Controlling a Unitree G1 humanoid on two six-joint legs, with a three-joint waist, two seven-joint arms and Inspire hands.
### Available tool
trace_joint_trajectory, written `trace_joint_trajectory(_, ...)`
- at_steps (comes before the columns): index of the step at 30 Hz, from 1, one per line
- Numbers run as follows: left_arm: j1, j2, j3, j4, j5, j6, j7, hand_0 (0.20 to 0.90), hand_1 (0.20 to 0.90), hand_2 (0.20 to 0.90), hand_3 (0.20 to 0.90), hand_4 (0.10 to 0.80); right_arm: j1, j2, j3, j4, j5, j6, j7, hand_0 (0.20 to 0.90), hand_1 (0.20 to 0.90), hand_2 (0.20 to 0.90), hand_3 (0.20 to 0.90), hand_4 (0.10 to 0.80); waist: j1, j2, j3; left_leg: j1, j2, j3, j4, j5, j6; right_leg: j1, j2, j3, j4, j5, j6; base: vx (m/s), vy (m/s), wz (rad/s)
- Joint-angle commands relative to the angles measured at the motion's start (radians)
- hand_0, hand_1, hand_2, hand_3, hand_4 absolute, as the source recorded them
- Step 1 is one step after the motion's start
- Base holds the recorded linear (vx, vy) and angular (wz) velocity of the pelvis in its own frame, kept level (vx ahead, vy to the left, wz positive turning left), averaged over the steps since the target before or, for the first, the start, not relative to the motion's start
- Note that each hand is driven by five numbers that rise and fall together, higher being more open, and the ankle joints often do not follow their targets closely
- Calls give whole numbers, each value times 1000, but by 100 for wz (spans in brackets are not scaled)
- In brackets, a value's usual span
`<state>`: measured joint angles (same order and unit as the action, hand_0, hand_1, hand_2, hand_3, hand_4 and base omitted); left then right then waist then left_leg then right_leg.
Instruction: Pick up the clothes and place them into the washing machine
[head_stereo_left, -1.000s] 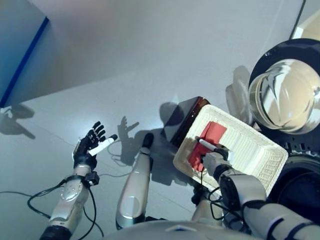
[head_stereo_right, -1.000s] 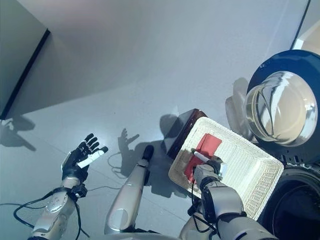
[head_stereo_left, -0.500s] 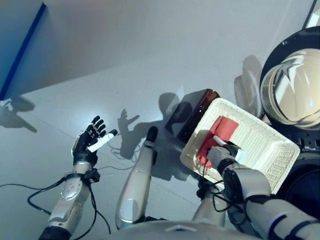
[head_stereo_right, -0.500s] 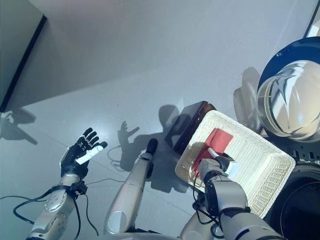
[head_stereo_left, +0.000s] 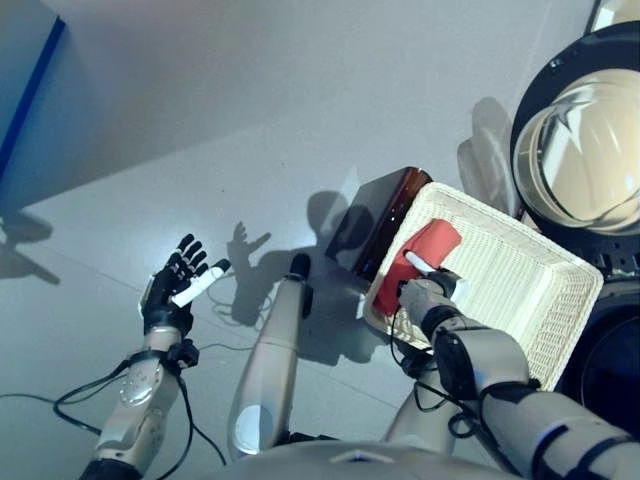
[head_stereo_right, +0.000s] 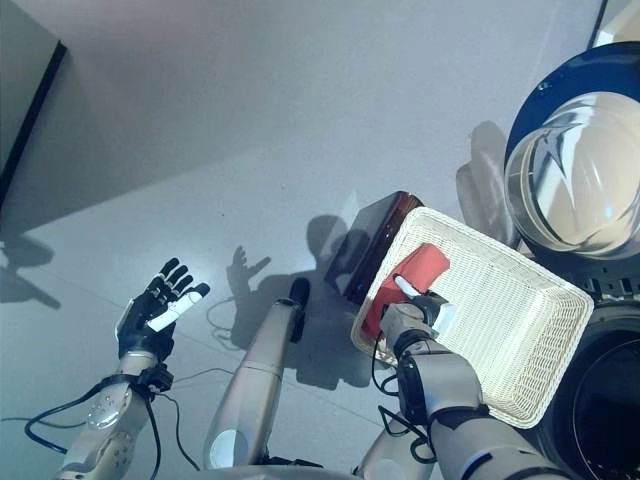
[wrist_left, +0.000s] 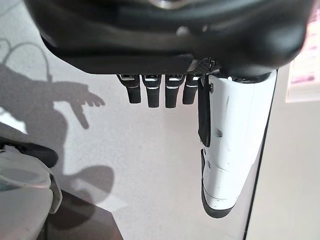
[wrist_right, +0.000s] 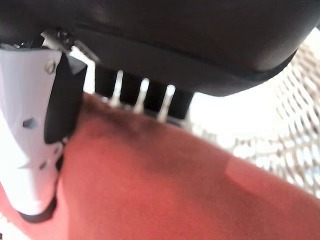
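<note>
Brown box (head_stereo_left: 372, 222), dark and glossy, sits on the grey floor (head_stereo_left: 280, 110), tucked against the white wicker basket (head_stereo_left: 520, 290) on its outer corner; part of it lies under the basket rim. Basket is tilted relative to the frame, weave visible on walls and base. Dark blue strip (head_stereo_left: 28, 90) runs diagonally at the far left edge of the floor.

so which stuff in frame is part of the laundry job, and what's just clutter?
Job:
- red cloth, lying in the basket, right hand on it
- white wicker basket
- washing machine, its round glass door swung open and dark drum opening

Not involved:
- dark brown box on the floor beside the basket
- left hand, open and empty over bare floor
</note>
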<state>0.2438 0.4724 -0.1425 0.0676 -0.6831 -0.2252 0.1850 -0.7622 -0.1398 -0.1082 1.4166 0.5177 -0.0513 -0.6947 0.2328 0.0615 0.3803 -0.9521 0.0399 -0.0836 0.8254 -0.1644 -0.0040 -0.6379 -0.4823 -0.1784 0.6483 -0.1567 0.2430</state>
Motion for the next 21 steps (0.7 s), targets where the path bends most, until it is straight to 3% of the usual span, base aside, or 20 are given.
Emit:
trace_joint_trajectory(1,50,29,47,-100,-9,-79,9,900,900,900,900,800,26,-34,-38,-7,14,-18,-3,200,200,200,200,300,32,45,16,-4,80,-76,-38,-2,-115,-54,1,50,65,12,-3,-9,-7,-5)
trace_joint_trajectory(11,50,39,47,-62,-23,-87,-7,900,900,900,900,800,80,-136,-113,-17,80,-76,-1,200,200,200,200,300,-3,43,-3,-10,97,-80,-24,-10,-118,-94,4,76,96,-8,-5,-3,0,-1)
trace_joint_trajectory(13,50,38,49,-58,-26,-89,-13,900,900,900,900,800,90,-155,-146,-40,145,-123,6,200,200,200,200,300,-10,43,-2,-17,97,-79,-38,26,-117,-108,6,81,84,23,-12,-106,34,-3)
trace_joint_trajectory(18,54,14,64,-25,-50,-92,-24,900,900,900,900,800,149,-150,-205,-179,335,-267,101,200,200,200,200,300,-43,29,0,3,120,-67,-50,30,-122,-123,18,98,78,30,-12,-15,16,-10)
trace_joint_trajectory(20,53,8,66,-12,-58,-95,-28,900,900,900,900,800,165,-145,-202,-217,381,-302,142,200,200,200,200,300,-50,23,-5,15,129,-62,-44,1,-126,-118,20,103,89,3,-8,35,-8,-24)
trace_joint_trajectory(21,53,-1,72,-4,-65,-95,-32,900,900,900,900,800,194,-138,-205,-274,436,-331,192,200,200,200,200,300,-62,18,2,13,131,-59,-59,36,-126,-128,24,109,73,35,-15,-111,11,-34)
